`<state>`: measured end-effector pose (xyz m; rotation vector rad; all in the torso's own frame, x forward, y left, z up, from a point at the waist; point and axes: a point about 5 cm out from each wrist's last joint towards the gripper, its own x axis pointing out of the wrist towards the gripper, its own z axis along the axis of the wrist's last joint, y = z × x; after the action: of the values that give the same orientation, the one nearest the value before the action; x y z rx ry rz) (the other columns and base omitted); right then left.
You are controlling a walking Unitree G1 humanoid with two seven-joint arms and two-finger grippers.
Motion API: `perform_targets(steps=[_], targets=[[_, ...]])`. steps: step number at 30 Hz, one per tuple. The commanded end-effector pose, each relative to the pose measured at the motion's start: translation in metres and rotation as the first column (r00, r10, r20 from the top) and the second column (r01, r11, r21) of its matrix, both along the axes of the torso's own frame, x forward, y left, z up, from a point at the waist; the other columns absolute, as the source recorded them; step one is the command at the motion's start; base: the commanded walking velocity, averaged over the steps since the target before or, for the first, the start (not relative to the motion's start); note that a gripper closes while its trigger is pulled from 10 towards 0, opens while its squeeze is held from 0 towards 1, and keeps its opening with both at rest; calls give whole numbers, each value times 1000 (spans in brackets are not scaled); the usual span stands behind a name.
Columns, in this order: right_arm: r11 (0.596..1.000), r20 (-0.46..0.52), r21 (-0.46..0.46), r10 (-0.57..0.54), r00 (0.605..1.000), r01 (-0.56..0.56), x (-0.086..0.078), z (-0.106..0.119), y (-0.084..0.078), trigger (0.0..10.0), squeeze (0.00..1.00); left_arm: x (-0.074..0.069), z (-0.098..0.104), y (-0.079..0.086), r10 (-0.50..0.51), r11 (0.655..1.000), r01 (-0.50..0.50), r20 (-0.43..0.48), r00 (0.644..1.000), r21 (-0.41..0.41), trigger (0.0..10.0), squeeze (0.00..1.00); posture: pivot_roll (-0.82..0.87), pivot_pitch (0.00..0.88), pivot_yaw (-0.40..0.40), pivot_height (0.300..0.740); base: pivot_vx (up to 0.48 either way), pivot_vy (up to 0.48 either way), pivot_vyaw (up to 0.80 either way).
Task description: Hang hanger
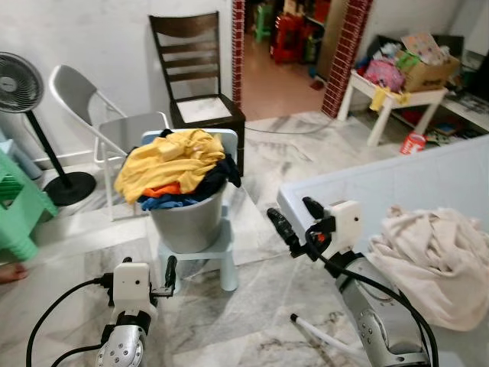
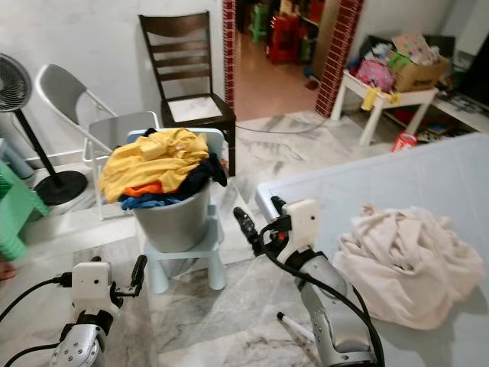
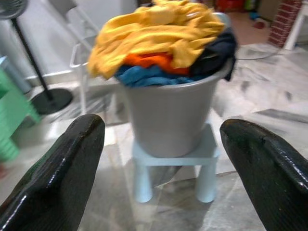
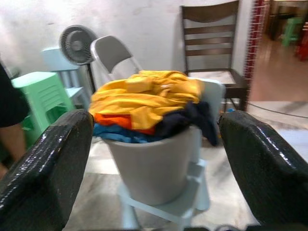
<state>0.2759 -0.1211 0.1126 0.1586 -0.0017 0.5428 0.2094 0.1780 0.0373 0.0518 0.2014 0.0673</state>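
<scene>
1. The job had hardly begun. No hanger was hung on anything, and I could not see a rail or hook to hang one on.
2. A thin white thing (image 1: 325, 335) lay on the marble floor (image 1: 252, 306) at about 5 o'clock in the head view, just beside the right arm. It might have been the hanger, but it was too thin and half hidden to be sure.
3. A grey bucket (image 1: 187, 222) stood on a small pale blue stool (image 1: 221, 256), a bit toward 9 o'clock from the middle. It was heaped with clothes, with a yellow cloth (image 1: 168, 164) on top.
4. The right claw (image 1: 294, 222) was held up in the air at about 3 o'clock from the bucket, near it but not touching. Its two black fingers (image 4: 262, 163) were wide apart and held nothing.
5. The left claw (image 1: 170, 274) was low, at about 7 o'clock from the bucket. Its fingers (image 3: 62, 178) were also wide apart and empty.
6. Both claws pointed at the bucket.
7. A cream cloth (image 1: 435, 260) lay in a lump on the white counter (image 1: 397, 183) at 4 o'clock.
8. Still left, I think: find the hanger, grab it, and hang it up.
</scene>
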Motion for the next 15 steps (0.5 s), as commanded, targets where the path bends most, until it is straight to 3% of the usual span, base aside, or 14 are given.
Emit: perform_targets(steps=[1, 15], targets=[[1000, 21, 1, 19, 1000, -19, 2, 5, 5, 10000, 0, 2, 0, 4, -2, 1000, 2, -5, 1000, 9, 10000, 0, 82, 0, -39, 740, 0, 480, 0], [1000, 18, -1, 26, 1000, -26, 1, 3, 7, 10000, 0, 1, -2, 2, -14, 1000, 15, -15, 1000, 11, 10000, 0, 78, 0, -34, 740, 0, 480, 0]])
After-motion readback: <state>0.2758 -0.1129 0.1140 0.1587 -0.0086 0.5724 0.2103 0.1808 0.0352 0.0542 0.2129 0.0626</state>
